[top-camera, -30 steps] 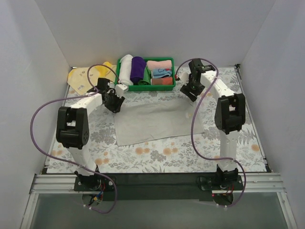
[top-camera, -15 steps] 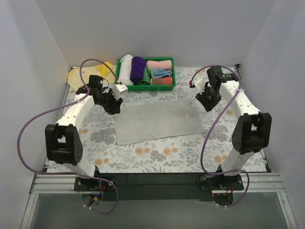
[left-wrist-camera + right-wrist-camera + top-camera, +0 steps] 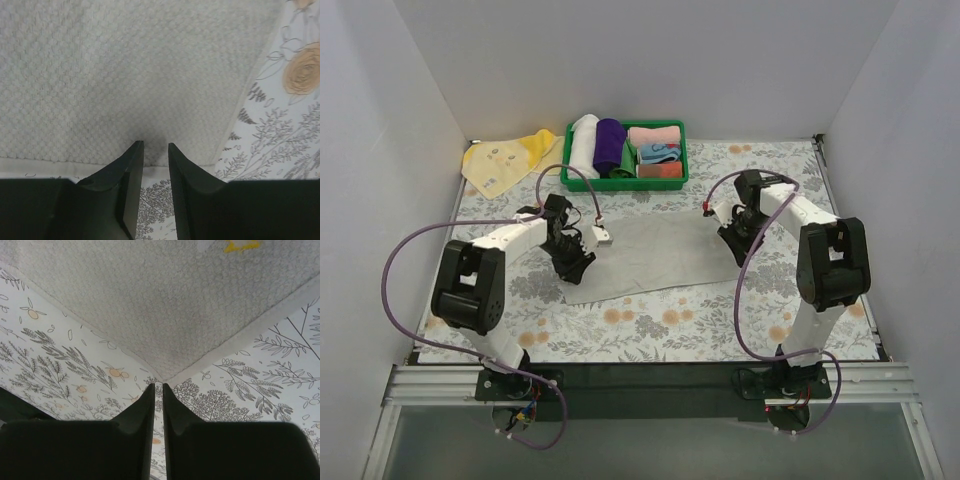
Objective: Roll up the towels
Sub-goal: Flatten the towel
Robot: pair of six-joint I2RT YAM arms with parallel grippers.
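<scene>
The light grey towel (image 3: 655, 255) lies flat in the middle of the flowered tablecloth. My left gripper (image 3: 572, 270) is down at its near left corner. In the left wrist view the towel (image 3: 125, 75) fills the top, and the left gripper (image 3: 155, 146) is narrowly open with its tips on the towel's hem. My right gripper (image 3: 734, 248) is at the towel's near right corner. The right wrist view shows the towel's (image 3: 175, 305) corner ending right at the right gripper (image 3: 157, 386), whose jaws leave only a thin slit. The pale yellow towel (image 3: 505, 162) lies flat at the back left.
A green basket (image 3: 625, 184) at the back holds white and purple rolls and pink and blue folded cloths. White walls close in the left, right and back sides. Purple cables loop from both arms.
Both arms have swung down from the towel's far side to its near corners. Both pairs of jaws have narrowed from part open. The towel lies where it was.
</scene>
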